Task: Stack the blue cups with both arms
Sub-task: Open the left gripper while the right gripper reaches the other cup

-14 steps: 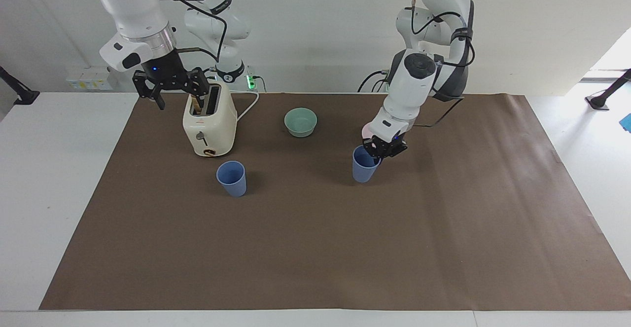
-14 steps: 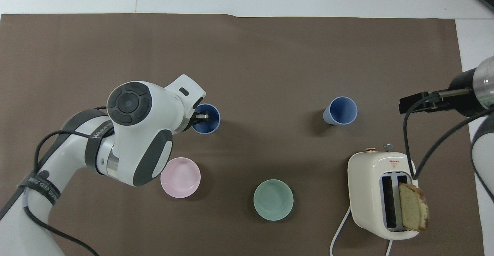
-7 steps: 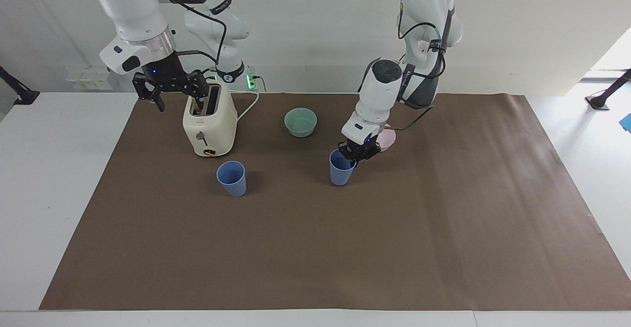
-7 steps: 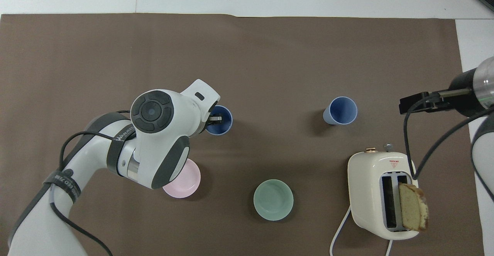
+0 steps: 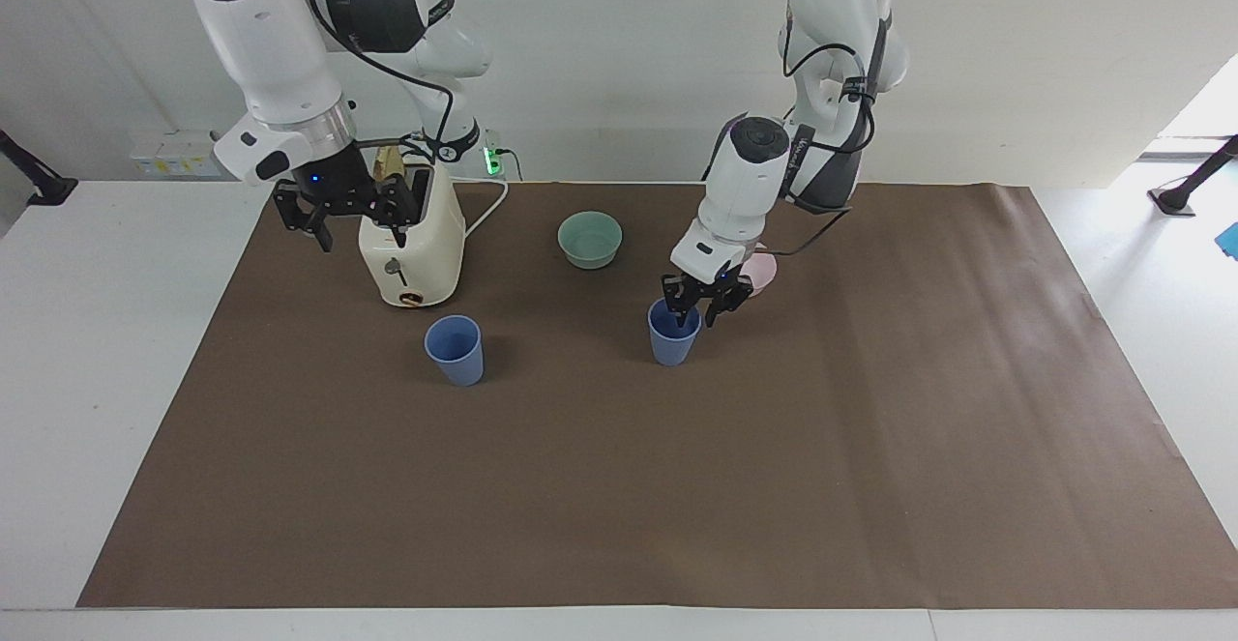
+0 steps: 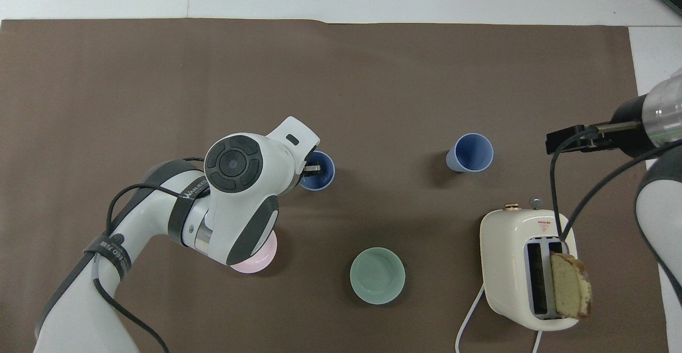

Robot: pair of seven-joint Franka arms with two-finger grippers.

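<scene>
Tilting down, L pincer (image 5: 698, 313) astride cup rim (image 5: 673, 314)

Little can be read with any certainty; a black strap (image 6: 187, 196) round the left arm (image 6: 160, 220) bears white capital letters in the overhead view, seemingly one short brand word, too small to spell out; a second strap (image 6: 109, 246) lower on the same arm carries similar white letters, equally unclear; the toaster (image 6: 511, 236) has a small red triangular warning sign (image 6: 544, 226) on its top with tiny print above it, not legible; in the facing view, black bands (image 5: 437, 9) on the right arm (image 5: 271, 51) show white marks that cannot be made out; no numbers can be read anywhere.
</scene>
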